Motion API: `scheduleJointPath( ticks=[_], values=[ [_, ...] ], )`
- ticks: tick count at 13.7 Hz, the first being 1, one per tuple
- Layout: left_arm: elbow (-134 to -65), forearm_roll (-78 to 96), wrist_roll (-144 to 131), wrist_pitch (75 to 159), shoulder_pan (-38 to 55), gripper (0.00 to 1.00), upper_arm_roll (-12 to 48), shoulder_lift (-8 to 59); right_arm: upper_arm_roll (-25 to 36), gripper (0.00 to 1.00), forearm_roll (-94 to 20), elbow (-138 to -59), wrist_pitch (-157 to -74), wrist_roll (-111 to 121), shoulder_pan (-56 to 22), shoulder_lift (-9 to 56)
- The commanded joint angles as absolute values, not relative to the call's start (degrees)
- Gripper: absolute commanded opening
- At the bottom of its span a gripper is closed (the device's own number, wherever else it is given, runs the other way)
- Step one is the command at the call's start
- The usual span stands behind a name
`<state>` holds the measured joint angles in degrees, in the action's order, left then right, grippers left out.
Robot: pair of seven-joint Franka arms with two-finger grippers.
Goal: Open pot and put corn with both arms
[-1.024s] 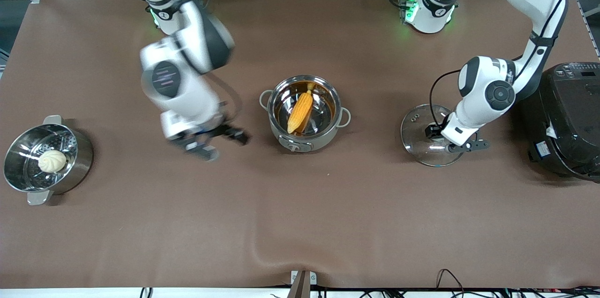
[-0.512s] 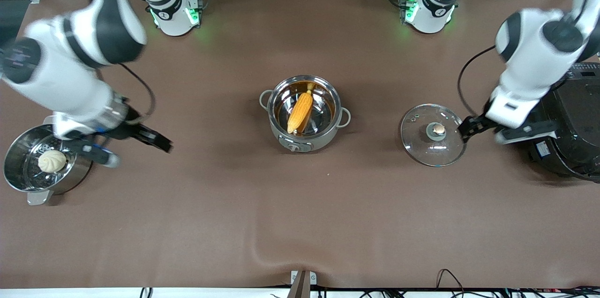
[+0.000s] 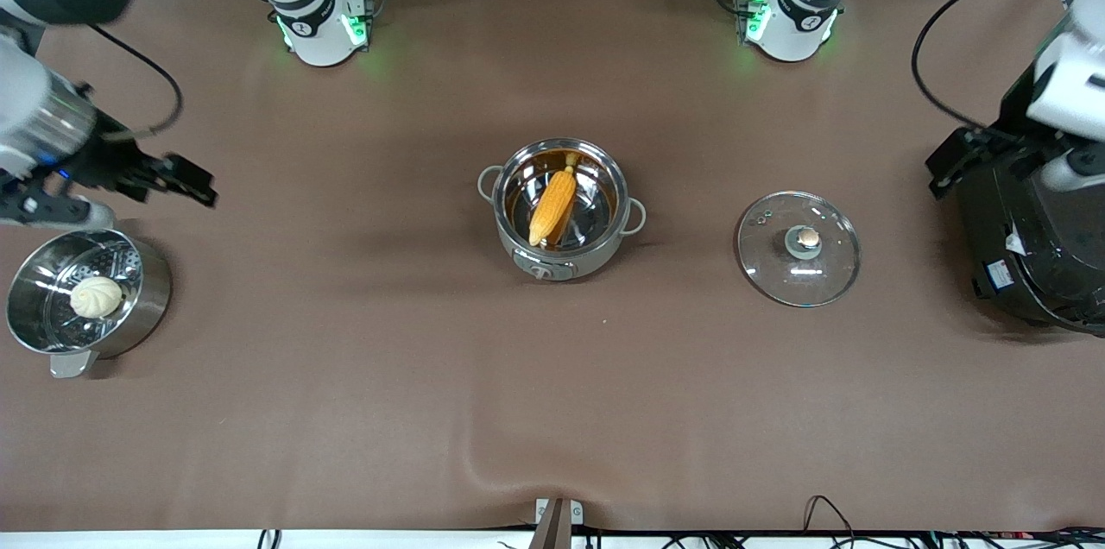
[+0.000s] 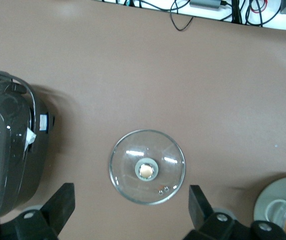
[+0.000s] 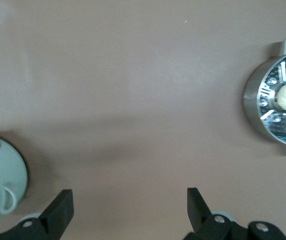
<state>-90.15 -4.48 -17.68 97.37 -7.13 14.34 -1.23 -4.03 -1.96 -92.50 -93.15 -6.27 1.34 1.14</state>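
Note:
The steel pot [image 3: 561,260] stands lidless at the table's middle, with the corn [image 3: 553,205] lying inside it. Its glass lid [image 3: 798,273] lies flat on the table beside it, toward the left arm's end, and shows in the left wrist view [image 4: 127,165]. My left gripper [image 3: 958,160] is open and empty, raised beside the black cooker. In the left wrist view [image 4: 130,210] it hangs high above the lid's edge. My right gripper [image 3: 138,197] is open and empty, raised near the steamer pot. In the right wrist view [image 5: 127,210] it is over bare table.
A steel steamer pot [image 3: 147,290] with a white bun [image 3: 96,296] stands at the right arm's end, nearer the camera. A large black cooker [image 3: 1036,255] stands at the left arm's end. The cooker [image 4: 7,150] and the steamer pot [image 5: 255,107] show in the wrist views.
My left gripper left the lid's knob and swung up toward the black cooker. My right gripper swung from beside the pot toward the steamer pot's end. Pot, corn and lid stayed put.

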Motion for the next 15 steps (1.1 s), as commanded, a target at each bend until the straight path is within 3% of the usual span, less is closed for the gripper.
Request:
scheduleJointPath(
  ticks=[1,5,8,15],
  values=[
    [-84.6,-3.0,-16.0,90.3,-7.9,1.00,14.2,0.6,-5.1,1.00,-1.1,-94.0,-90.2,-2.7,4.1,-3.5],
    [-83.5,-2.9,-9.3,87.3,-8.5,1.00,13.3,0.3,-4.9,1.00,-0.7,-94.0,-87.8,-2.6,4.3,-4.8],
    [-83.8,-3.0,-6.0,86.3,1.7,1.00,3.4,0.4,-3.3,1.00,-0.5,-88.4,-81.2,-0.1,4.3,-4.2],
    [-84.1,0.3,-5.1,83.2,1.8,1.00,3.1,0.4,-3.3,1.00,-1.6,-87.4,-79.0,-0.2,5.7,-4.6]
  ],
)
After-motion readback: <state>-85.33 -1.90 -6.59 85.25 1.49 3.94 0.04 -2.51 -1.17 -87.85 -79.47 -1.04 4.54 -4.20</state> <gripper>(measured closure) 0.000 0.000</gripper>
